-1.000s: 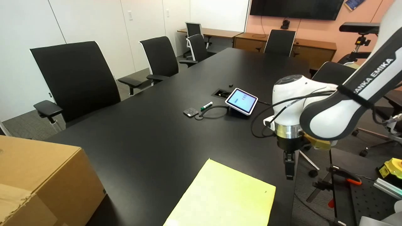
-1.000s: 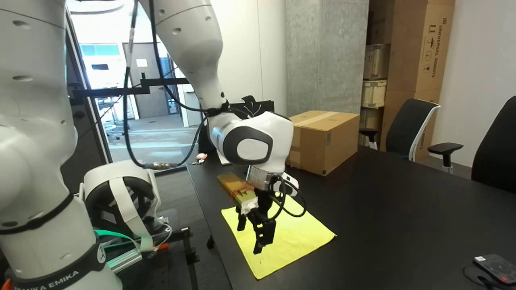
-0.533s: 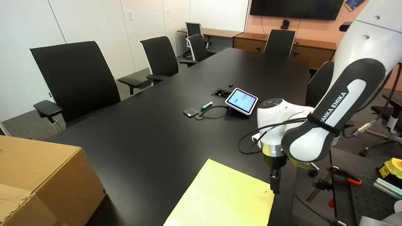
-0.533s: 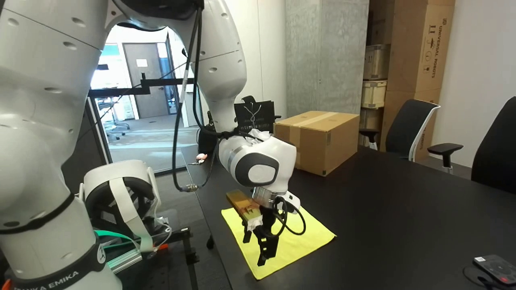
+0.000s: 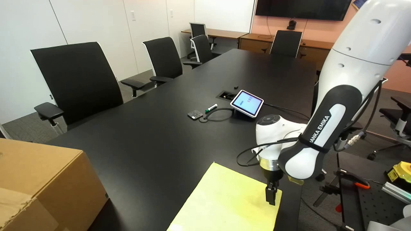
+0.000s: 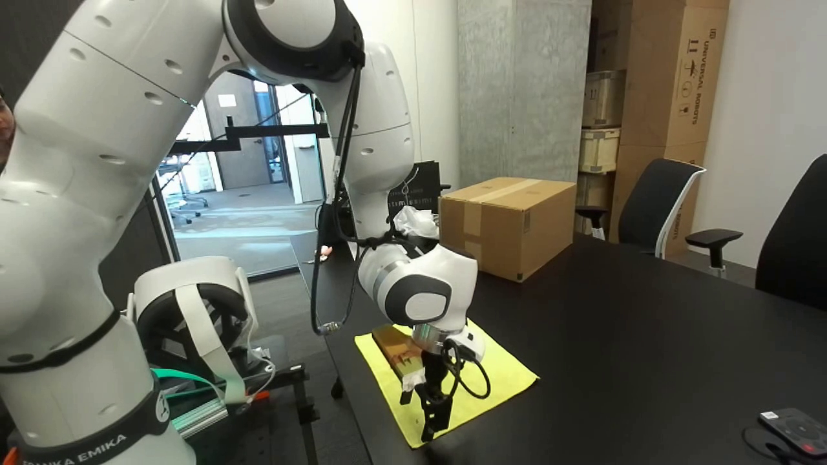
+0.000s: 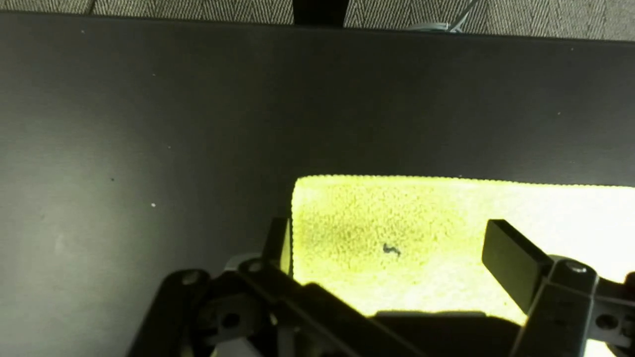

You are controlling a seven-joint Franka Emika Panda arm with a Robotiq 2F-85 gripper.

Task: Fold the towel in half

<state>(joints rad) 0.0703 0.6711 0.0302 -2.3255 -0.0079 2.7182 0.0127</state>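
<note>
Right over a corner of the towel [image 5: 221, 199], can spot a claw [image 7: 389, 243] with fingers [image 7: 513, 267] spread wide. Also see a box [image 6: 504, 226] and tablet [image 5: 247, 103] apart from the towel.

In an exterior view, from the yellow rectangular cloth towel [image 6: 502, 371] on the long black table [image 6: 614, 361], the tan rectangular cardboard box [image 6: 510, 227] is at one o'clock, the white-framed black chair [image 6: 652, 206] at two; the black two-fingered gripper [image 6: 416, 418] hangs over the towel's seven o'clock corner.
</note>
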